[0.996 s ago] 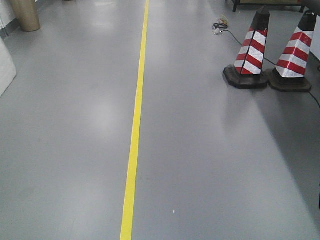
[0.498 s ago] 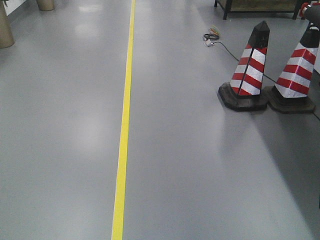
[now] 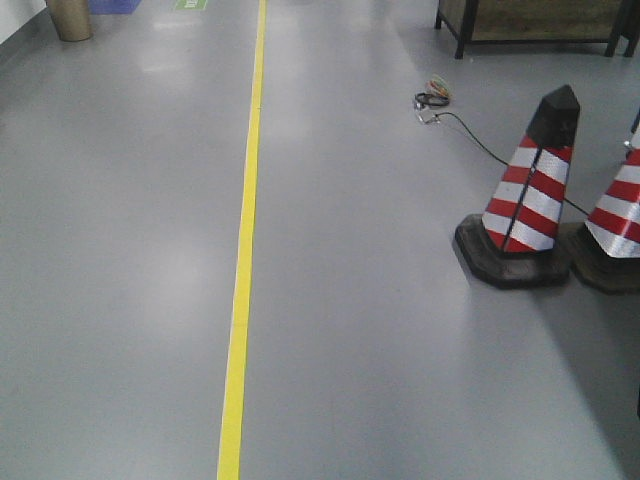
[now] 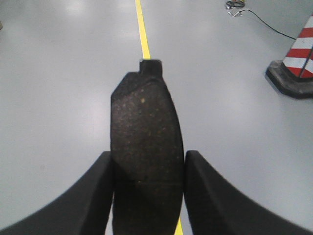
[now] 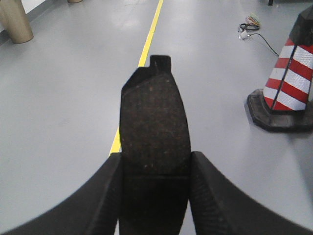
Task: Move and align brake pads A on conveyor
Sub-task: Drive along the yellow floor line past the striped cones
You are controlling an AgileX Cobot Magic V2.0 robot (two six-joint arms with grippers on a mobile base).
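Centre of left wrist view: left gripper (image 4: 146, 164) jaws pinching pad (image 4: 144, 127) across its width, tab end toward top of frame, clear of floor (image 4: 49, 98). Centre of right wrist view: right gripper (image 5: 155, 164) clamping 2nd pad (image 5: 154, 112) likewise. Lengthwise hold probably meant for laying each down straight. Conveyor not in sight; front view: only yellow line (image 3: 244, 250), cone (image 3: 533, 195) at right. Judged: transport step.

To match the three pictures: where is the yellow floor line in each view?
Front view: the yellow line runs top to bottom, left of centre.
Left wrist: line top centre, behind the held brake pad.
Right wrist: line top centre, behind another held pad.
Shared landmark: the coiled cable, upper right.
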